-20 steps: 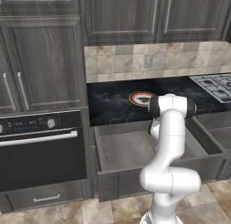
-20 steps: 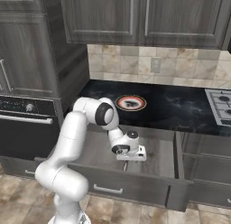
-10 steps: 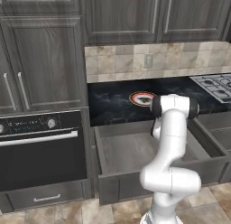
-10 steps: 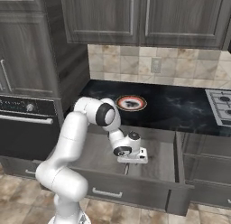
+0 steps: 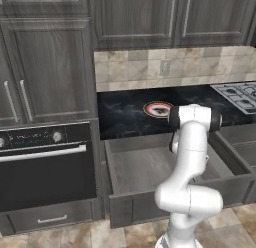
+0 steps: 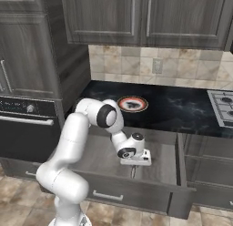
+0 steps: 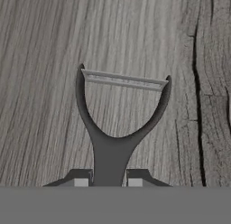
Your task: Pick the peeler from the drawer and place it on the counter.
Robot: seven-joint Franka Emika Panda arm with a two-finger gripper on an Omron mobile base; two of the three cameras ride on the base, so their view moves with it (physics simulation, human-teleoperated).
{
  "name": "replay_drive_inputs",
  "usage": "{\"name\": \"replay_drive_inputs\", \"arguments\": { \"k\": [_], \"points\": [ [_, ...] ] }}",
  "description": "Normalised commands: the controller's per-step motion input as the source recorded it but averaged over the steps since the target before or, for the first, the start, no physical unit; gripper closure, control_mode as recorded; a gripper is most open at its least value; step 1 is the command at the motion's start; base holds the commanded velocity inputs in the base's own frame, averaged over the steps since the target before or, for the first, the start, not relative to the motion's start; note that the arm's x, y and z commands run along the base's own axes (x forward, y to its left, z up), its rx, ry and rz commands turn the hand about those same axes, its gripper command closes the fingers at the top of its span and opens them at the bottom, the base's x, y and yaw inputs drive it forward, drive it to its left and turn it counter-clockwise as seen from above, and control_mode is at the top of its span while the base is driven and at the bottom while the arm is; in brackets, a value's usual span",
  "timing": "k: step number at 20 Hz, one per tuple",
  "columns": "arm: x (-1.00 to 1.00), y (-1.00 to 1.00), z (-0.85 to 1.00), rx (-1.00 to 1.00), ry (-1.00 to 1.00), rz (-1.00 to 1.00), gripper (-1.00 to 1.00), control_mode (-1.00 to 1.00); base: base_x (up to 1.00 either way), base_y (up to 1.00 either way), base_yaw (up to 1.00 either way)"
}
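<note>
Peeler [image 7: 115, 123] lies on the drawer [image 6: 98, 154] floor, its handle clamped between the hand's [image 7: 108, 179] fingertips. Plate [image 6: 132, 103] sits on the counter [image 6: 182, 109] behind.

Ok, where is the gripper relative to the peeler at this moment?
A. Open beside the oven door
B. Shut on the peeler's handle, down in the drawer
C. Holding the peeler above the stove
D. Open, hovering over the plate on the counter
B: in the hand view the gripper flanks the peeler handle, over the drawer floor.
</note>
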Motion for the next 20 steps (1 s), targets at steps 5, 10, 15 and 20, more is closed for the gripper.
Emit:
{"name": "replay_drive_inputs", "arguments": {
  "k": [5,10,15,20],
  "points": [
    [-0.1,0.0,0.44,0.0,-0.06,0.08,1.0,-1.0,0.0,0.0,0.0],
    [-0.25,0.0,1.0,0.0,-0.21,0.19,1.0,-1.0,0.0,0.0,0.0],
    [-0.27,0.0,1.0,-0.01,-0.12,0.14,1.0,-1.0,0.0,0.0,0.0],
    [-0.12,0.22,1.0,-0.08,0.0,0.15,1.0,-1.0,0.0,0.0,0.0]
  ]
}}
